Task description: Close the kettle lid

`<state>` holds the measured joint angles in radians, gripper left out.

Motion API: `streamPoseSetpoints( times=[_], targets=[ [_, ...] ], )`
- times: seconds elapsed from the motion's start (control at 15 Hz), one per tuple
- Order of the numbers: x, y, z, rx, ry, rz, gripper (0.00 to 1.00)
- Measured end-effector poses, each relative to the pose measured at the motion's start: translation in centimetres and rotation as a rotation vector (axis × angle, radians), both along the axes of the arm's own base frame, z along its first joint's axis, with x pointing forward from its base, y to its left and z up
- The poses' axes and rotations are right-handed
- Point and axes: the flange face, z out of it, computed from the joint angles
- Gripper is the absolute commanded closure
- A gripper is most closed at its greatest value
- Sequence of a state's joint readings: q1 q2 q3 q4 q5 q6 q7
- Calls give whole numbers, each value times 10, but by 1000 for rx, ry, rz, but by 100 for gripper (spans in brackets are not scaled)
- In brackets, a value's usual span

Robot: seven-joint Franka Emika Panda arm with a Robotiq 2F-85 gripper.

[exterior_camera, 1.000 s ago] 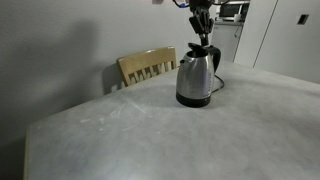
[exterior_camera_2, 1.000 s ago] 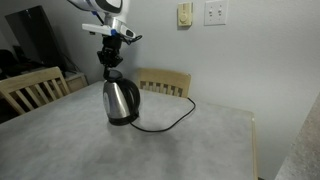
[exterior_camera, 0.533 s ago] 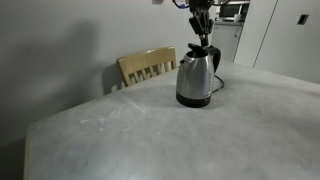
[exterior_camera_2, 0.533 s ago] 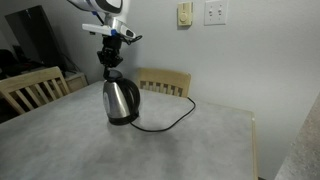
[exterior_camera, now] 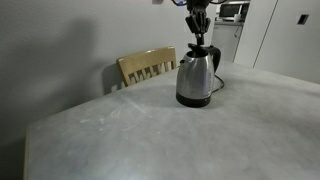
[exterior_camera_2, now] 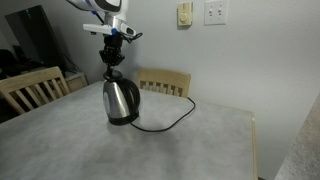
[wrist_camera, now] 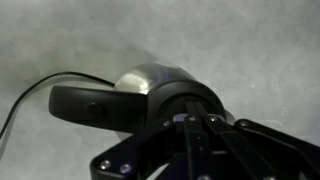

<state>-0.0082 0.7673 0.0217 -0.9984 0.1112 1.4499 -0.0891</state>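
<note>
The steel kettle (exterior_camera: 194, 77) stands on its black base on the grey table; it also shows in an exterior view (exterior_camera_2: 120, 100). Its black lid (wrist_camera: 190, 100) looks like a round disc tilted partly open over the top opening in the wrist view, with the black handle (wrist_camera: 90, 106) to its left. My gripper (exterior_camera: 200, 30) hangs straight above the kettle top, fingers together and pointing down at the lid (wrist_camera: 190, 125). It also shows above the kettle in an exterior view (exterior_camera_2: 113, 52). I cannot tell whether the fingertips touch the lid.
A wooden chair (exterior_camera: 147, 67) stands behind the table by the kettle, and further chairs (exterior_camera_2: 165, 82) (exterior_camera_2: 30, 88) stand at the table's sides. The kettle's black cord (exterior_camera_2: 170, 122) trails across the table (exterior_camera: 160, 140) toward the wall.
Almost nothing: the gripper seems to have shifted very slightly sideways above the kettle. The kettle has not moved.
</note>
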Motion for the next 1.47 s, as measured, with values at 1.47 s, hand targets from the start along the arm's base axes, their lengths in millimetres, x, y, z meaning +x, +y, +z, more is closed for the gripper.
streamPoseSetpoints(
  times=[1.47],
  targets=[
    [29,37,-12,-78,-59,-63,100]
  ],
)
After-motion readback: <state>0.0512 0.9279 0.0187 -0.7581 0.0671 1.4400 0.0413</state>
